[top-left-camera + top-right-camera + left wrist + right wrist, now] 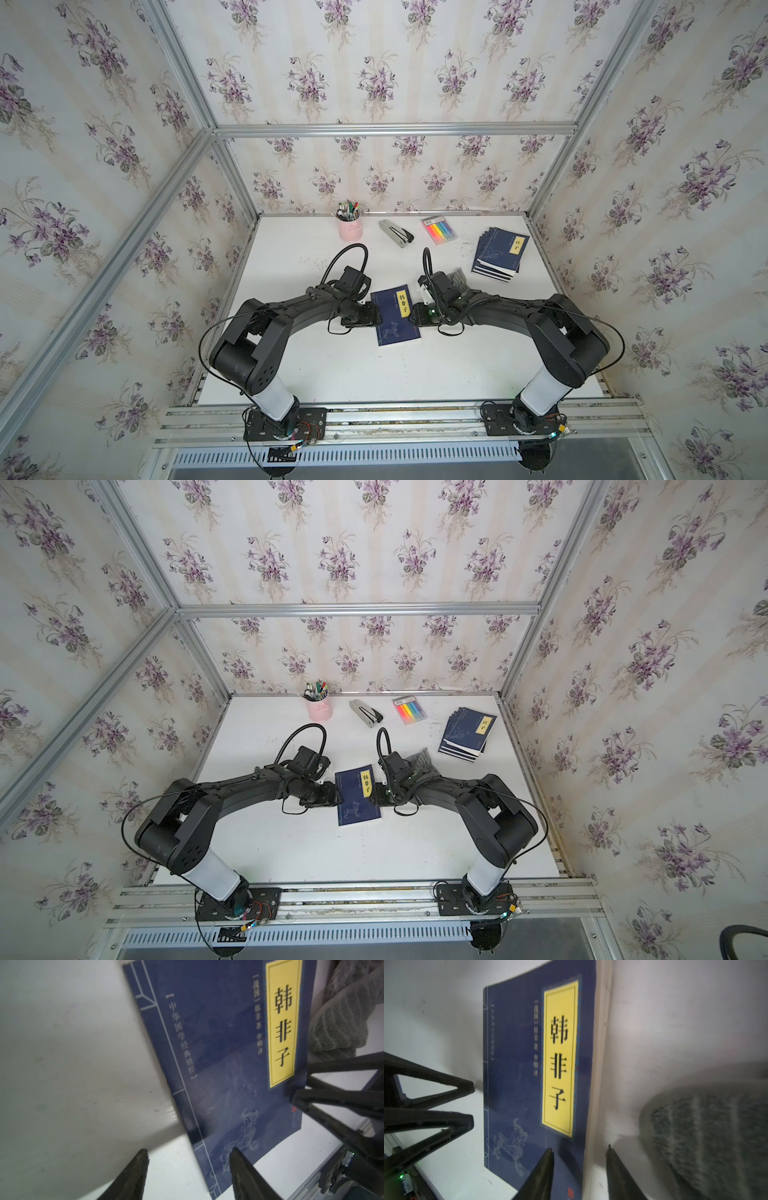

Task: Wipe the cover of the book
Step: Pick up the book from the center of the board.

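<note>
Two containers stand on the table (332, 365), both well beyond the book (395, 316) on its far side. A pink cup (350, 232), beyond and left of the book, is packed with pens (348, 209); they are too small to count. A clear packet (430, 220), beyond and right of the book, holds a row of coloured markers (441, 230). A grey stapler (395, 234) lies between cup and packet, and a fanned stack of blue books (498, 254) sits farther right of the book.

The book lies flat, cover up, near the table's middle. The left fingers (137, 1174) stand well apart at its spine edge, holding nothing. The right fingers (544, 1169) are parted less widely at its page edge, one over the cover and one over the table, gripping nothing. Whether they touch the cover I cannot tell.

A dark grey ribbed cloth (342, 1022) lies just beyond the book's right side. In both top views the right arm (498, 309) covers most of it, and in the right wrist view it is a blur. In both top views the fingers are dark shapes at the book's edges, their gaps hard to make out. Each wrist view cuts off part of the cover at the frame edge.
</note>
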